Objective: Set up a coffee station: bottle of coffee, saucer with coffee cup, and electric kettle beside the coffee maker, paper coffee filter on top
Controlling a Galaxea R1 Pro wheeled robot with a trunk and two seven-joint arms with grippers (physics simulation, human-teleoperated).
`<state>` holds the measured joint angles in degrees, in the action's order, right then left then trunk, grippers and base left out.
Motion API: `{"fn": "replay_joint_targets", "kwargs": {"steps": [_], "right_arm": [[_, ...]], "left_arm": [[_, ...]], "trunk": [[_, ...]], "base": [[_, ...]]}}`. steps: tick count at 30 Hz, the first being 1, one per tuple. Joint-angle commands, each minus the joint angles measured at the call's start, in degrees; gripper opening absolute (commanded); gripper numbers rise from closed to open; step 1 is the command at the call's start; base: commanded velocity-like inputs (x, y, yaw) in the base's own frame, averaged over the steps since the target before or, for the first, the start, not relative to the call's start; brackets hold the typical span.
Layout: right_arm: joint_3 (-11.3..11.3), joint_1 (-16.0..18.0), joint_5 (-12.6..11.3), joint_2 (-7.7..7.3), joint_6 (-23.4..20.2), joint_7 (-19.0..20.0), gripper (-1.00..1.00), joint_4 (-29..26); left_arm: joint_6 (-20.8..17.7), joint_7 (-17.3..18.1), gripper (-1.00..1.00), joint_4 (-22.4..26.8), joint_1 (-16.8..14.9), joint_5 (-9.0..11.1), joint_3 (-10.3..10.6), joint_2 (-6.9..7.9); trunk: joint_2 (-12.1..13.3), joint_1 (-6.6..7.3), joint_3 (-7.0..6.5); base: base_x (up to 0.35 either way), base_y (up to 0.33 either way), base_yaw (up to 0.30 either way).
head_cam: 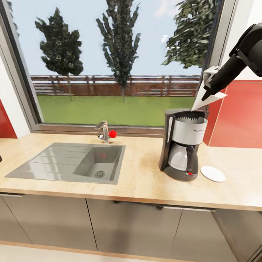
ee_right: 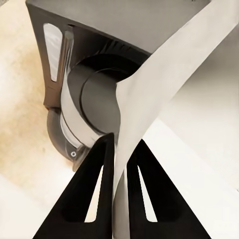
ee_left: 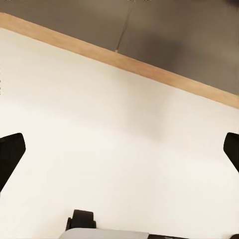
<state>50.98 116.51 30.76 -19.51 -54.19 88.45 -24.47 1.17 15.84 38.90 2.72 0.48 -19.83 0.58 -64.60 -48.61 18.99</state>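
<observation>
Step, by my read: seat paper coffee filter (head_cam: pixel 208 99) on coffee maker (head_cam: pixel 182 145). Best centre over open top, lower gently, release only once paper rests, avoid tipping machine.

Left gripper (ee_left: pixel 119 149): 2 fingers spread wide, nothing between. Coffee maker on kitchen countertop (head_cam: pixel 142 178), right of sink (head_cam: pixel 69 162). Filter just above machine's right top edge. Right gripper (head_cam: pixel 207 95): pinched closed on filter. Saucer (head_cam: pixel 213 173) just right of machine.

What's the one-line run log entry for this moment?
step: filter placement | right gripper: shut on paper coffee filter, above coffee maker | saucer: beside maker | left gripper: open, idle
</observation>
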Motion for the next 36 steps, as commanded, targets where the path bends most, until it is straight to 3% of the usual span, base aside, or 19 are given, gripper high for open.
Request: {"fn": "replay_joint_targets", "kwargs": {"steps": [1, 3, 5, 12, 19, 30, 36], "right_arm": [[0.06, 0.03, 0.52, 0.03, -0.74, 0.50, -1.00, -0.13], [0.34, 0.03, 0.52, 0.19, -0.74, 0.50, -1.00, -0.13], [2.08, 0.03, 0.59, 0.29, -0.74, 0.50, -1.00, -0.13], [3.31, 0.03, 0.61, 0.33, -0.77, 0.50, -1.00, -0.06], [4.37, 0.03, 0.61, 0.54, -0.89, 0.49, -1.00, -0.05], [4.56, 0.03, 0.77, 1.33, -1.00, 0.42, -1.00, -0.05], [4.57, 0.03, 3.23, 1.67, -1.07, 0.43, -1.00, -0.05]], "left_arm": [[0.06, 0.33, 1.00, 0.04, 0.00, 0.04, -0.16, -0.01], [0.06, 0.33, 1.00, 0.04, -0.01, 0.04, -0.19, 0.02], [0.06, 0.33, 1.00, 0.04, -0.01, 0.04, -0.30, -0.02], [0.06, 0.39, 1.00, 0.01, -0.01, 0.06, -2.61, -0.04], [0.06, 0.42, 1.00, -0.04, -0.01, 0.05, -2.91, -0.05], [0.06, 0.42, 1.00, -0.05, 0.00, 0.04, -2.93, -0.05], [0.06, 0.42, 1.00, -0.05, -0.02, 0.04, -2.93, -0.05]], "trunk": [[-0.04, -0.01, 0.06], [-0.04, -0.01, 0.06], [-0.04, -0.01, 0.06], [-0.04, -0.01, 0.06], [-0.04, -0.01, 0.06], [-0.04, -0.01, 0.06], [-0.04, -0.01, 0.06]], "base": [[0.052, 0.023, 0.000], [0.027, 0.012, 0.000], [0.007, 0.003, 0.000], [0.002, 0.001, 0.000], [0.000, 0.000, 0.000], [0.000, 0.000, 0.000], [0.000, 0.000, 0.000]]}}
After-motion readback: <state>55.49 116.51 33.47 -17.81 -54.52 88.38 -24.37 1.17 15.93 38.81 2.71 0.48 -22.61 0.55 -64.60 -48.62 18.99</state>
